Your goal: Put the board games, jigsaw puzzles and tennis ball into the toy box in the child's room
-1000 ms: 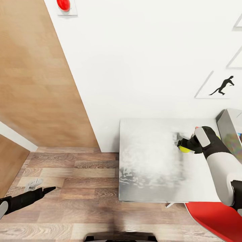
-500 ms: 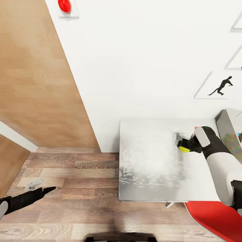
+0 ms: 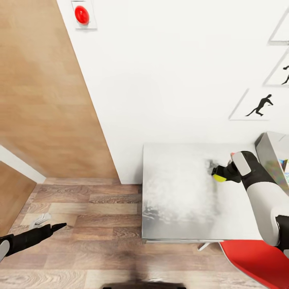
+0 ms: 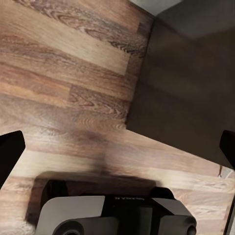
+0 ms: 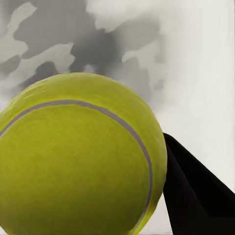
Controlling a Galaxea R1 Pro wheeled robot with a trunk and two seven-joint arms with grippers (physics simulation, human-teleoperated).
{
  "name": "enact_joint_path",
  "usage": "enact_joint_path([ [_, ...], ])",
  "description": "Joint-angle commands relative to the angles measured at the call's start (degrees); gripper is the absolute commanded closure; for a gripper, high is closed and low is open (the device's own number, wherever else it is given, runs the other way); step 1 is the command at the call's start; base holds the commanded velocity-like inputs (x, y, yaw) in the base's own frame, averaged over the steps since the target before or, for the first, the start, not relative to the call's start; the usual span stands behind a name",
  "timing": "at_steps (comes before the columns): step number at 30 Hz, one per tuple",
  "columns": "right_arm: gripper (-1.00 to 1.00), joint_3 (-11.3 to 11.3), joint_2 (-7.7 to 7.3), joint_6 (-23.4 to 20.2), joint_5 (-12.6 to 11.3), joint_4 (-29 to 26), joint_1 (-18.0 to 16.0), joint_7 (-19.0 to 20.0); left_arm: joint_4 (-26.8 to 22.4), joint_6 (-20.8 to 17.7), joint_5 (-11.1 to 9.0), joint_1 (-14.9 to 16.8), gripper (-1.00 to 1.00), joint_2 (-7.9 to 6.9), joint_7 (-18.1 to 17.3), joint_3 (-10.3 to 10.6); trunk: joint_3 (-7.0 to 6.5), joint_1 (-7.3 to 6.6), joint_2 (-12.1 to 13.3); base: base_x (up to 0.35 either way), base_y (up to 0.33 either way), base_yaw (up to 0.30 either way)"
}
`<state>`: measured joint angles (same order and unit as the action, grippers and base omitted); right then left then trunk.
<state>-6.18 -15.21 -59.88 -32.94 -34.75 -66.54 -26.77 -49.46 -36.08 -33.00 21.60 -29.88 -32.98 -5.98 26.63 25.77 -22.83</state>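
Nearest the robot, the left gripper (image 3: pixel 60 226) hangs low over the wood-plank floor (image 3: pixel 80 208), off to the left of the table and well apart from it; in the left wrist view its two dark fingertips (image 4: pixel 11 149) sit at opposite edges with bare floor between them, so the jaws are spread wide and empty. A red chair (image 3: pixel 257 261) shows at the table's near right corner. Over the pale speckled table (image 3: pixel 180 200), the right gripper (image 3: pixel 218 174) is pinched on the tennis ball (image 3: pixel 219 177); in the right wrist view the yellow-green ball (image 5: pixel 78 161) sits close to the lens with one black finger (image 5: pixel 196 191) pressed against its side. Whether the ball rests on the tabletop or hangs just above it I cannot tell. Further right, at the picture's edge, the light grey toy box (image 3: pixel 269 154) stands on the table with something colourful inside. Behind it is the white wall with dancer-silhouette pictures (image 3: pixel 259 105). The step in hand looks like carrying the ball to the box. The next move calls for lifting clear of the flared near wall, swinging right over the opening, and only then releasing, since a round ball dropped short would roll off along the table.
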Motion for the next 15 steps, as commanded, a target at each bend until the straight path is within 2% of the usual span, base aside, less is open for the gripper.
enact_joint_path([
  [1, 1.0, -0.1, 0.0, -0.1, -0.7, 0.0, 0.0, -0.6, 0.0, -0.4, -0.2, 0.0, -1.0, 0.0, -0.1, -0.1, -0.01, 0.02, -0.1, -0.128, 0.0, 0.0],
  [6, 1.0, -0.1, 0.0, -0.1, -0.7, -0.1, 0.0, -0.6, 0.0, -0.4, -0.2, 0.0, -1.0, 0.0, -0.1, -0.1, -0.26, 0.02, -0.1, -0.212, 0.0, 0.0],
  [15, 1.0, -0.1, -0.03, -0.1, -0.7, -0.3, -0.1, -0.5, 0.0, -0.4, -0.2, 0.0, -1.0, -0.08, -0.1, -0.1, -0.3, 0.02, -0.1, -0.3, 0.0, 0.0],
])
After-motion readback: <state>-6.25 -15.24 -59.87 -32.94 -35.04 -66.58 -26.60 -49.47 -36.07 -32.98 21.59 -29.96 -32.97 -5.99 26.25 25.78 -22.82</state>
